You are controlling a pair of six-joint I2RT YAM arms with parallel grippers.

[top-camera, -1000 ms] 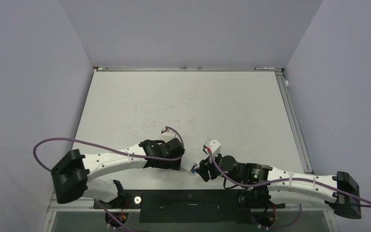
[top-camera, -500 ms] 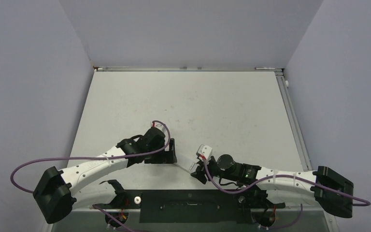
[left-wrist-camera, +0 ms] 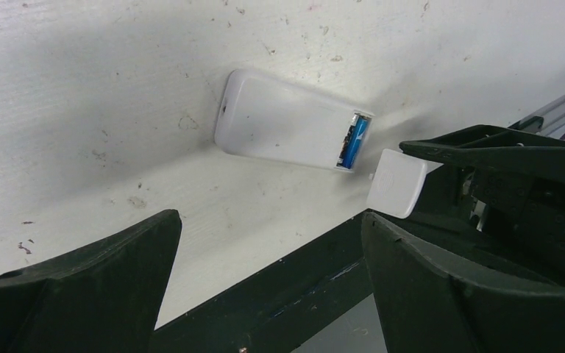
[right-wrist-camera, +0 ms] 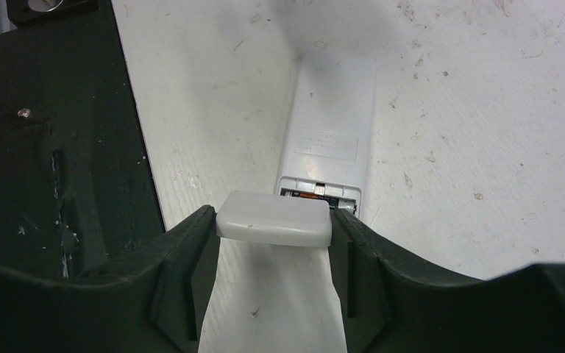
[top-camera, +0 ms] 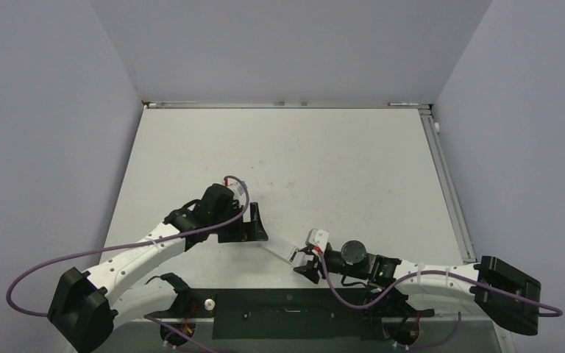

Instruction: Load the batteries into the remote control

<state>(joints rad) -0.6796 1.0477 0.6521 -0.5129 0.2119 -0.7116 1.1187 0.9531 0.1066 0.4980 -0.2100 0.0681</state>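
1. Table: white and scuffed, and everything listed here is on or over it.
2. Left arm: over the last second it has swung back from the centre. The left gripper now stands just beside the far-left end of the remote control. Its jaws are spread wide and it holds and touches nothing.
3. Right gripper: it has drawn slightly toward the near edge. Its jaws are half closed, pinching a small white cover piece by two opposite sides.
4. Remote control: lies flat with its plain back up, close to the near edge and between the two grippers. Neither gripper holds it. Its open compartment end faces the right gripper.
5. Cover piece: held tilted just beside the open end. Whether it touches the remote cannot be told.
6. Blue battery: seated in the compartment. Something dark lies alongside it, but it is too small to confirm as the second cell.
7. Reading: the left arm's withdrawal suggests that loading is finished or nearly so. Fitting the cover probably remains.
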